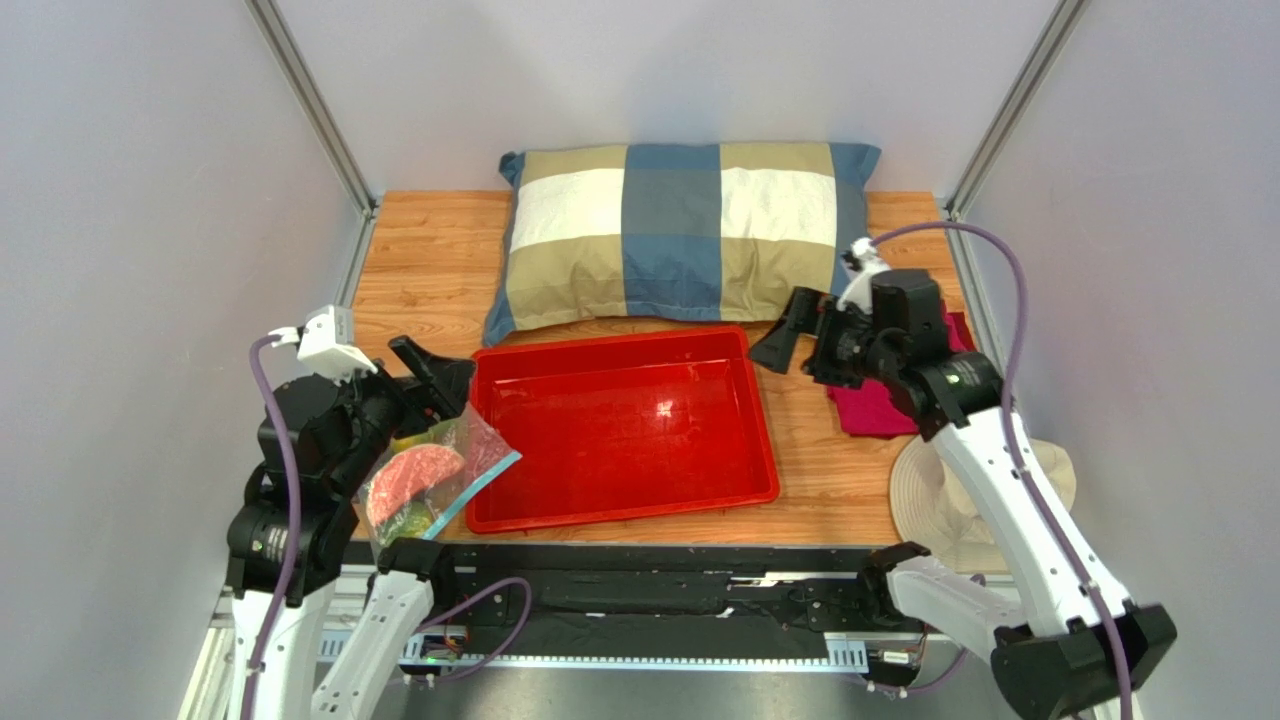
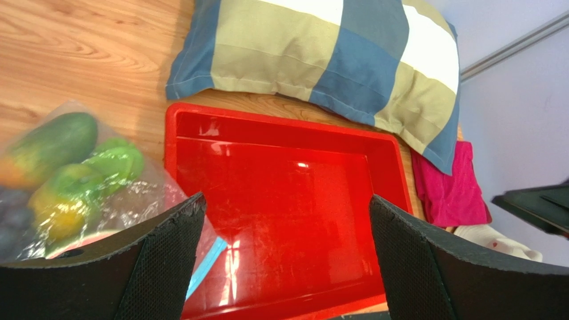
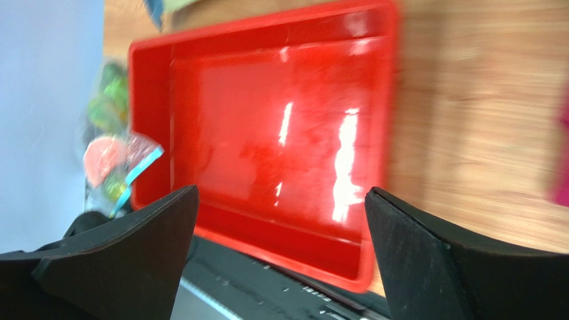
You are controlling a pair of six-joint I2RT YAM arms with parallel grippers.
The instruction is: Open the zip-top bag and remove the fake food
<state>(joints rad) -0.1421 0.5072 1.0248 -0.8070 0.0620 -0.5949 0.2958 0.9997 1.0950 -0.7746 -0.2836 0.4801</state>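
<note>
The wooden table (image 1: pixel 421 255) carries a plaid pillow (image 1: pixel 684 225) along its far edge. In front of that, at mid-table, a red tray (image 1: pixel 624 518) runs to the near edge, its glossy floor catching glare.

The zip-top bag (image 1: pixel 478 450) lies at the near-left corner. One of its corners laps over the tray's left rim, and the blue-green zip strip (image 2: pixel 204 263) faces the tray. Whether the zip is sealed cannot be told. Inside the bag sits the fake food: a mango (image 2: pixel 50 143), a green star fruit (image 2: pixel 110 163), a yellow citrus (image 2: pixel 57 213) and a pink-red meat slice (image 1: pixel 413 476).

A magenta cloth (image 1: pixel 887 405) and a beige hat (image 1: pixel 932 503) lie by the right edge.

The left gripper (image 2: pixel 284 220) hangs over the bag and the tray's left rim, jaws spread wide and holding nothing. The right gripper (image 3: pixel 280 200) hovers off the tray's far-right corner, also gaping and empty-handed.
</note>
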